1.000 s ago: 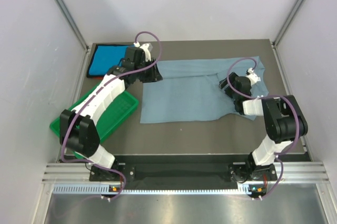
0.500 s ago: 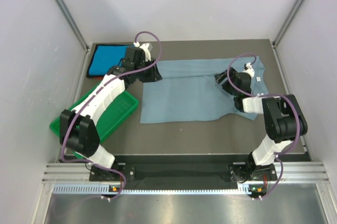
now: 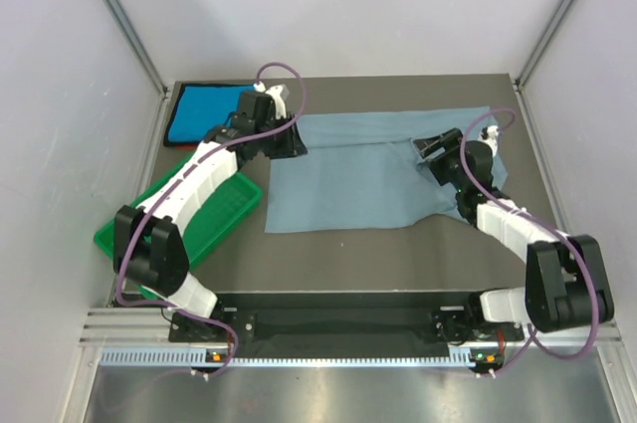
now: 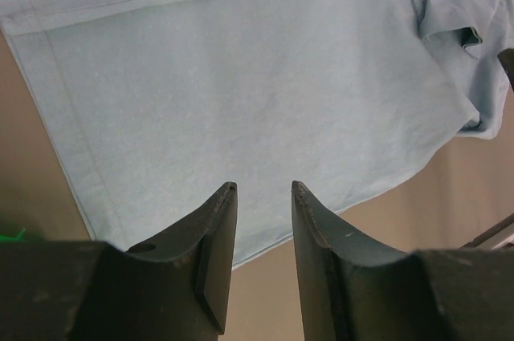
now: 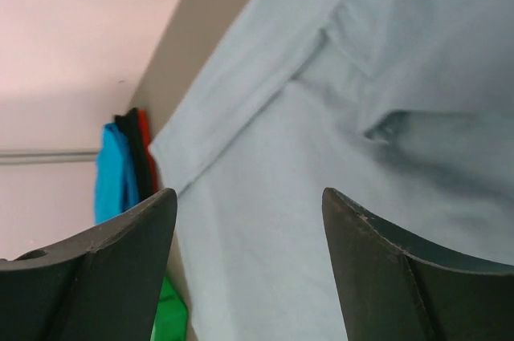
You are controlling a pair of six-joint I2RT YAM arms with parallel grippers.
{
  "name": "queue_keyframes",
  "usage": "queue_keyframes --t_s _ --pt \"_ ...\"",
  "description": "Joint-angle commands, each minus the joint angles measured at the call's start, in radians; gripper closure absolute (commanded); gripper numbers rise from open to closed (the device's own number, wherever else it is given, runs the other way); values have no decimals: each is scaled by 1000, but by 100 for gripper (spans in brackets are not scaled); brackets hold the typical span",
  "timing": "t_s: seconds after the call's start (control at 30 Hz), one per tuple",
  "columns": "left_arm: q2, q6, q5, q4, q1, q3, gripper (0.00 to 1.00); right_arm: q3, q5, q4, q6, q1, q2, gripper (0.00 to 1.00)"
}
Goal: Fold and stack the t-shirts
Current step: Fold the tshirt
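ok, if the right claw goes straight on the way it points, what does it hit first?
The grey-blue t-shirt: its cloth fills the view ahead of the open right claw, with nothing in front of it. How far off it lies is unclear.

left fingers narrowly apart — right fingers wide.

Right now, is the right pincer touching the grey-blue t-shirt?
Cannot tell. The right wrist view shows the right pincer open, with the grey-blue t-shirt blurred beyond it. Neither that view nor the top view shows contact or a gap.
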Motion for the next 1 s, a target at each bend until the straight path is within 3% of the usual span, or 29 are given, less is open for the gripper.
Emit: queue_keyframes --t_s 0.0,0.13,0.3,0.57,0.97 --pt "11 -2 29 19 -14 8 61 97 118 -365 -35 11 -92 27" --pt "49 -5 47 -7 -25 5 60 187 353 -646 -162 -21 -161 29" --pt "74 0 44 -22 -42 -40 61 169 301 -810 -170 -209 -175 30" --pt "86 8 4 -48 -146 -133 62 62 293 -914 -165 -437 -241 36" --pt "112 -55 -94 24 -183 -265 63 -102 240 -817 -92 -466 -305 34"
